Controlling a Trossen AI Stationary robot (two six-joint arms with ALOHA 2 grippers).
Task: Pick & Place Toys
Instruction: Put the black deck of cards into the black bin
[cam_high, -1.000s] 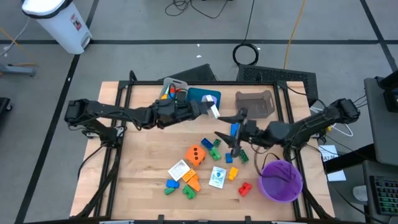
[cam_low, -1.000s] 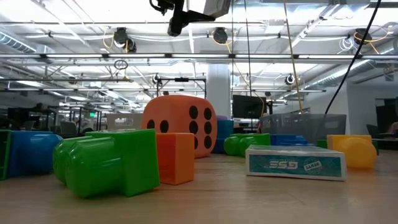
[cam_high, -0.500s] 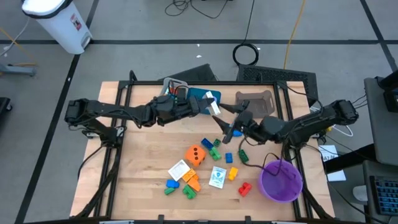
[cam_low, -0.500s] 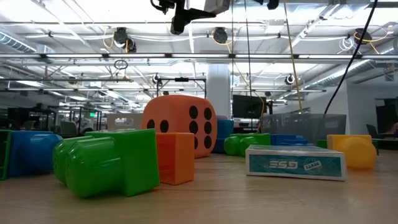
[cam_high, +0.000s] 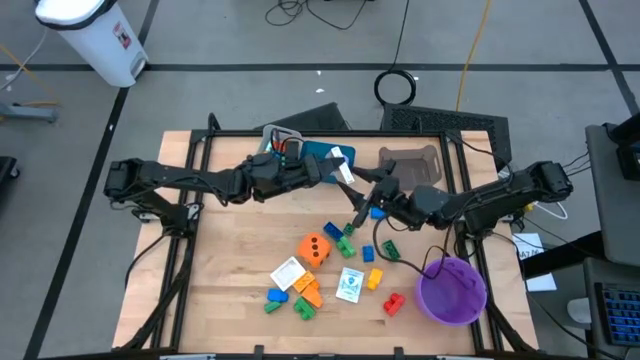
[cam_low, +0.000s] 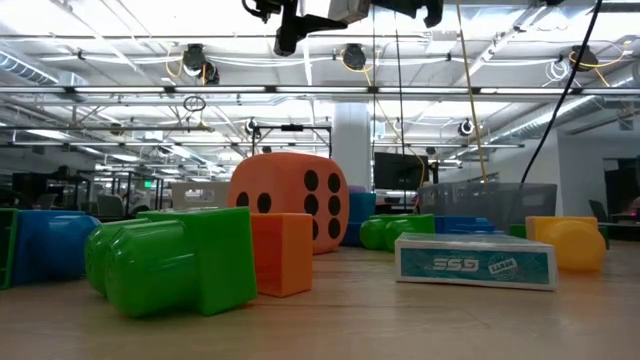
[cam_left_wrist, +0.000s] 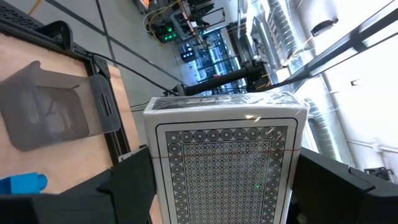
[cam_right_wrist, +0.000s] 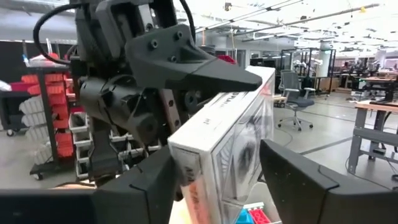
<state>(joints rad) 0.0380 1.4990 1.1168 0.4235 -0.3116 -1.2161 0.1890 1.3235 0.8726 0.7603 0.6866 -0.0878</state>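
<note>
White card box (cam_left_wrist: 227, 158), patterned back and clear wrap, is pinched between the fingers of the left gripper (cam_high: 340, 172), held aloft over the far middle of the table, beside the teal tray (cam_high: 322, 152).

The right gripper (cam_high: 362, 205) is raised to the same box. In its wrist view its two dark fingers (cam_right_wrist: 298, 180) flank the near end of the box with no gap visible on the left side. I cannot tell whether they have touched it. Judged a hand-over in progress; the left has not let go.

Sorting looks barely begun. On the wood, middle to near side:
- orange die (cam_high: 316, 248), with a second card box (cam_high: 350, 284) and a flat white card (cam_high: 287, 272) nearby
- green and blue bricks (cam_high: 343, 236) just below the raised grippers
- yellow brick (cam_high: 375, 278), red brick (cam_high: 394, 303)
- a near-left cluster of blue, green and orange bricks (cam_high: 298, 297)

Containers:
- purple bowl (cam_high: 452, 290), near right: shows no toy inside from above
- grey tray (cam_high: 411, 166), far right: looks bare
- teal tray: partly hidden by the left arm, contents not readable

No purple die in sight. Nearly everything remains to be placed.
</note>
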